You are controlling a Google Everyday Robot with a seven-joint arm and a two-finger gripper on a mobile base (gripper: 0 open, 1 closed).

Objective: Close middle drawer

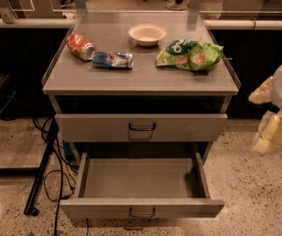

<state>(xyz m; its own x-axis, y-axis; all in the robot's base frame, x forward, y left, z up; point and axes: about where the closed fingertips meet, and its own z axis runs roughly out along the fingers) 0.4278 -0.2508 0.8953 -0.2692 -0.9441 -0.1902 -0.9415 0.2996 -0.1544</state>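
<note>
Fingers: gripper (267, 113) hangs at 3 o'clock of the cabinet, apart from it; cream fingers (261, 95) spread, holding nothing.
Middle drawer: middle drawer (141, 178) pulled far out toward 6 o'clock, grey floor showing, small handle (141, 212) on its low front.
Top drawer: top drawer (189, 128) at its 12 o'clock.
Table: table (140, 78) carries bowl (147, 34), can (80, 46), blue can (112, 59) and green chip bag (190, 54).
</note>
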